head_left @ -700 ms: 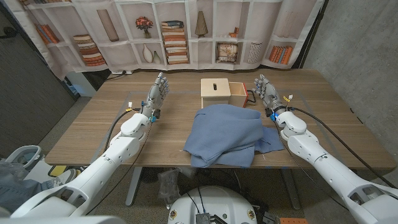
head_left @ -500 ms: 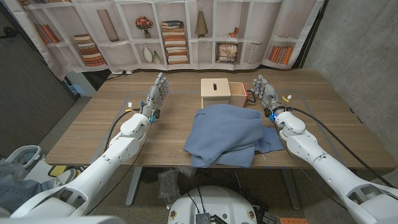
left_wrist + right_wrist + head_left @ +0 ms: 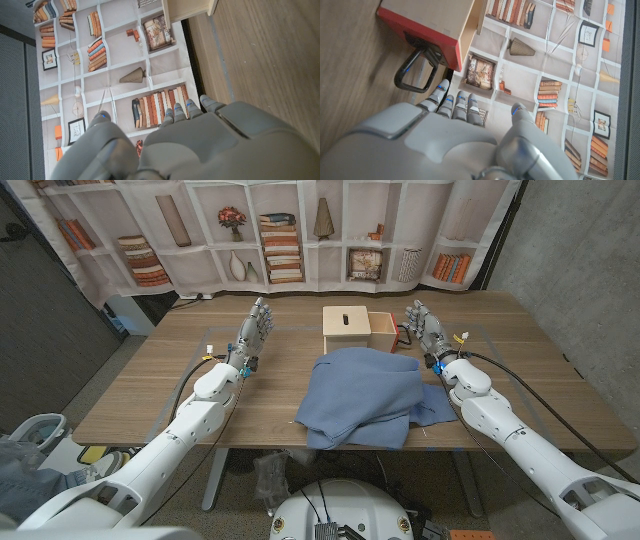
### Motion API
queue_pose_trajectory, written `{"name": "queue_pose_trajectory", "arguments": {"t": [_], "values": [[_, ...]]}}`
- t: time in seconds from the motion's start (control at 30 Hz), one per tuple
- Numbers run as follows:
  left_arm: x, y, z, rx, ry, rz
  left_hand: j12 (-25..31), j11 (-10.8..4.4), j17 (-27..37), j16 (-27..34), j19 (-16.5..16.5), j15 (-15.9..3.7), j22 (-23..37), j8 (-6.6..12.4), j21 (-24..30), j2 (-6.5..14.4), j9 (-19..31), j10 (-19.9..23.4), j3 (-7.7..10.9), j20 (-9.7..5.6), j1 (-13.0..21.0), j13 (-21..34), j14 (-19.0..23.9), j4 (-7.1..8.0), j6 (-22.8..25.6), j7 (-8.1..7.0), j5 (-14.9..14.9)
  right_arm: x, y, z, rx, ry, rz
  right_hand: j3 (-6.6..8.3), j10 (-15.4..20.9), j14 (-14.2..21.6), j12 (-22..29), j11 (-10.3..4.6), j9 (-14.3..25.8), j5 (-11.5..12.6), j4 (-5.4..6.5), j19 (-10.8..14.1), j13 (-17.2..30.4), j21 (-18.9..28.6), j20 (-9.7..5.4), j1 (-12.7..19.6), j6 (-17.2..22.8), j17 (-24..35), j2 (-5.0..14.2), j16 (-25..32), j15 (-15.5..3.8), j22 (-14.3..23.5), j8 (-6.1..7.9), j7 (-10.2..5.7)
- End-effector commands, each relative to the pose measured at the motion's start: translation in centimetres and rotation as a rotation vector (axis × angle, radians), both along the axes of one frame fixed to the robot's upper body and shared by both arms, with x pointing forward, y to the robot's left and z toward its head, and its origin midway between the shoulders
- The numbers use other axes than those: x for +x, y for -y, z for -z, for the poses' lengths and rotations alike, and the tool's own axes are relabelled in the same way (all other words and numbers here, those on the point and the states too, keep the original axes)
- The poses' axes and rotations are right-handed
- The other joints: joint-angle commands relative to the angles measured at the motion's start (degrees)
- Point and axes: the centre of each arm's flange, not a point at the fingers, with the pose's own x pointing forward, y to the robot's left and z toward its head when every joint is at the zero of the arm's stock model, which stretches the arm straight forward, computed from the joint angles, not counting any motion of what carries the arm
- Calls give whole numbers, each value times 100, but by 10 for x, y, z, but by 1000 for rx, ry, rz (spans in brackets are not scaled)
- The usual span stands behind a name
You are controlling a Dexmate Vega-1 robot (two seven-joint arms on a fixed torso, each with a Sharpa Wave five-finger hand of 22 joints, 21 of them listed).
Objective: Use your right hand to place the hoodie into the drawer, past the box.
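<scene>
A blue hoodie (image 3: 362, 396) lies crumpled on the middle of the wooden table (image 3: 150, 390), its far edge reaching the drawer. The wooden box (image 3: 347, 329) with a slot in its top stands behind it, and its red-fronted drawer (image 3: 384, 333) is pulled out to the right, with a black handle (image 3: 414, 70). My right hand (image 3: 427, 330) stands open just right of the drawer, fingers forward, holding nothing. My left hand (image 3: 252, 333) stands open at the table's left, well away from the hoodie.
A backdrop printed with bookshelves (image 3: 290, 235) hangs behind the table. A grey concrete wall (image 3: 575, 260) stands at the right. Bare wood lies left of the hoodie and along the right side.
</scene>
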Motion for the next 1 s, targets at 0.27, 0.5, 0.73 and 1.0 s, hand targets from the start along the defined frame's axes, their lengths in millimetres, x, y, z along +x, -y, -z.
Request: {"name": "queue_pose_trajectory", "arguments": {"t": [0.27,0.5,0.73,1.0], "values": [[-7,1,-3,20,6,3,38,3,15,21,-13,27,28,60,38,41,13,-32,26,-307,98,12,-1,-7,-13,12,28,-16,9,-5,3,37,13,-15,99,163,16,22,14,36,-36,171,13,0,-121,67,75,26,-8,52,4,12,8,-9],[-8,5,-2,24,-1,10,40,10,15,21,-19,31,28,63,38,51,13,-35,24,-295,111,13,-5,-11,-12,14,30,-20,12,-8,-10,49,10,-23,131,195,12,12,14,35,-48,198,13,-18,-137,74,90,30,-5,54,-14,15,4,-16],[-9,8,-1,27,-5,20,45,11,16,21,-19,38,28,68,40,60,13,-31,20,-292,123,13,-11,-16,-5,12,32,-25,19,-8,-14,56,9,-28,173,286,7,17,15,34,-54,275,14,-26,-152,73,107,39,5,76,-5,19,-2,-21],[-11,11,-3,36,-8,16,48,27,16,22,-23,37,28,71,41,70,13,-30,16,-287,136,13,-12,-20,-2,11,33,-27,23,-7,7,80,-31,-26,211,328,5,9,16,32,-66,306,14,-44,-151,83,121,43,12,79,-26,21,-5,-28]]}}
